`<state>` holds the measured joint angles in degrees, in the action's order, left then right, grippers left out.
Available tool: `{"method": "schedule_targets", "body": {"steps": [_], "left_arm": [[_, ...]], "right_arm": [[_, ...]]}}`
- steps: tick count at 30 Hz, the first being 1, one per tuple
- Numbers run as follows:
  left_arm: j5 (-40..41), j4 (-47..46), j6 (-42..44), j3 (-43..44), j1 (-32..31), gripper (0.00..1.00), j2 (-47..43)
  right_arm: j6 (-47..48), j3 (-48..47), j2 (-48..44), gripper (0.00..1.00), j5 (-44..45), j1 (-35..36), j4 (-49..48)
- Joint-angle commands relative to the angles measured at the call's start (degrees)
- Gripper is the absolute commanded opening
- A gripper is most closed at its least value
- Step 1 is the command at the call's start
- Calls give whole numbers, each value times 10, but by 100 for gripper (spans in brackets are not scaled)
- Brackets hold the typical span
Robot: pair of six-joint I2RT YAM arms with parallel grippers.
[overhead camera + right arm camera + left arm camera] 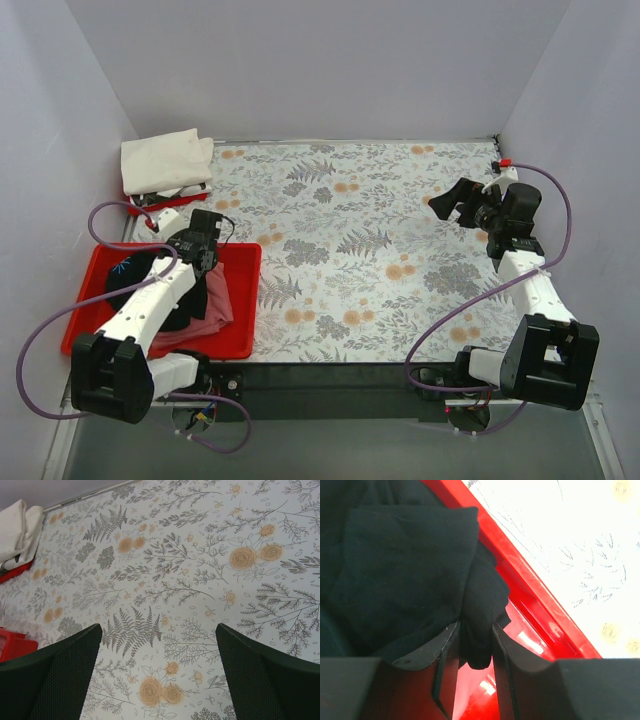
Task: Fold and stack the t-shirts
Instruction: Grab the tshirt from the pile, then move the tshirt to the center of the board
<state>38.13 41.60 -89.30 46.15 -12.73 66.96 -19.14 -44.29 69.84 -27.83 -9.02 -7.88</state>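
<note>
**Left claw pinching the black shirt in the near tray**

My left claw (476, 647) is clamped on a fold of the black shirt (405, 565), which lies bunched in the near tray (247, 262). I cannot tell its long axis, and its pale blue print is too small to read. The pink shirt (216, 308) lies crumpled beside it in the same tray. My right claw (159, 630) gapes wide above the table (370, 250). Farthest off, the cream shirt (165, 160) sits folded on the far tray (165, 203), its long side running left to right.

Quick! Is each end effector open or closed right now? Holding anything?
Left end effector: closed, pinching the black t-shirt.
Right end effector: open, holding nothing.
</note>
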Motion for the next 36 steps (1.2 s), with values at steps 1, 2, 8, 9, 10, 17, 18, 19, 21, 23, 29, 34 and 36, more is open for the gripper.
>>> {"method": "schedule_targets", "body": {"steps": [1,2,8,9,10,17,18,19,21,23,29,34,36], "left_arm": [[-11,-16,12,-2,2,30,9],[-10,-17,12,-1,1,30,10],[-4,-11,10,-3,2,5,-2],[-4,-8,8,0,1,0,-5],[-3,-6,9,3,1,0,-9],[-24,7,77,182,-32,0,-56],[-40,3,106,212,-54,0,-51],[-56,-16,123,273,-66,0,-46],[-109,-38,156,328,-94,0,-16],[-220,-72,188,408,-119,0,28],[-359,-170,242,535,-220,0,147],[-380,-210,265,615,-285,0,276],[-393,-223,262,589,-293,0,307]], "right_arm": [[6,3,-8,87,-16,-4,-23],[7,3,-8,87,-16,-4,-24],[7,2,-2,87,-19,-4,-23],[8,2,-2,86,-19,-4,-23],[8,2,-3,86,-18,-4,-24],[2,-1,5,86,-31,-3,-26],[2,-1,6,85,-35,-2,-25],[1,-2,9,84,-41,-3,-26],[0,-2,7,83,-43,-3,-25],[-1,-1,-1,83,-44,-3,-25],[3,1,-50,82,-34,-2,-7],[30,-9,-97,82,14,-3,54],[35,-6,-120,82,37,-3,69]]}}
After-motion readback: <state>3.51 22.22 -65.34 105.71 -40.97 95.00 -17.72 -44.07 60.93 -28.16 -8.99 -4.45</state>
